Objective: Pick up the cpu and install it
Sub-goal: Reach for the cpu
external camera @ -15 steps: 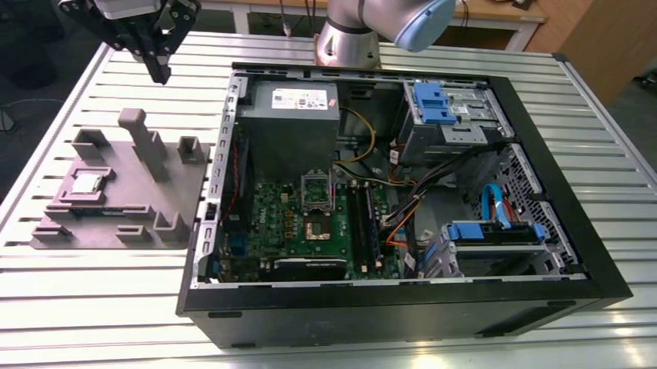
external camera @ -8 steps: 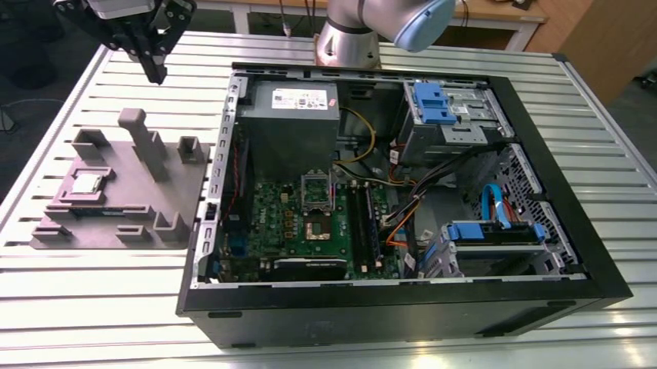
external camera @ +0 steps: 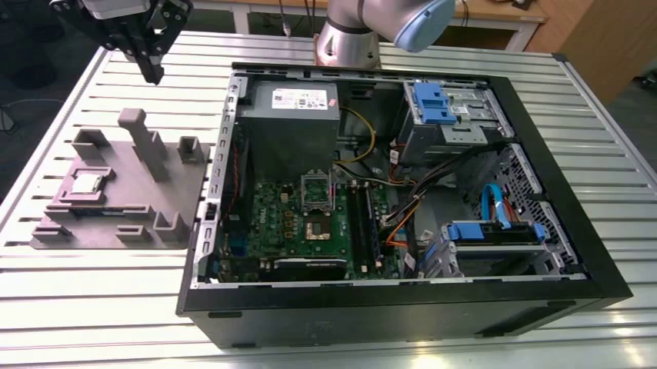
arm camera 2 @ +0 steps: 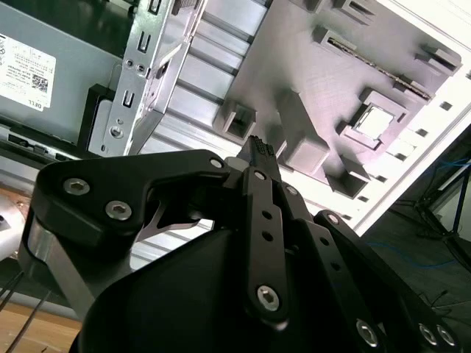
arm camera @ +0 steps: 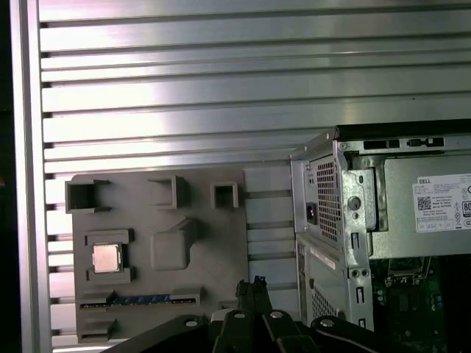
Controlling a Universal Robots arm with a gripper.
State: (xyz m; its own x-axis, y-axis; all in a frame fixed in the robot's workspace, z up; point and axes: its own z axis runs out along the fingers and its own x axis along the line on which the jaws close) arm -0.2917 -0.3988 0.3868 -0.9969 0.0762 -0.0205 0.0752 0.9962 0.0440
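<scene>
The cpu (external camera: 85, 183) is a small silver square lying flat in a recess of the grey holder block (external camera: 123, 201), on the exterior view's left. Both wrist views show the cpu (arm camera 2: 375, 120) (arm camera: 107, 257) in that recess. My gripper (external camera: 155, 75) hangs high above the table beyond the block's far edge, well apart from the cpu. Its fingers (arm camera 2: 259, 151) (arm camera: 250, 288) are pressed together with nothing between them. Inside the open computer case (external camera: 575, 231) lies the green motherboard (external camera: 272, 219), its socket (external camera: 316, 228) uncovered and the silver bracket (external camera: 317, 189) standing upright.
A tall grey post (external camera: 144, 142) and several low pegs rise from the holder block. A memory stick (external camera: 103, 212) lies in a slot near the cpu. The grey power supply (external camera: 292, 123), blue drive cages (external camera: 441, 104) and loose cables (external camera: 411, 211) crowd the case. The table is slatted metal (external camera: 92, 307).
</scene>
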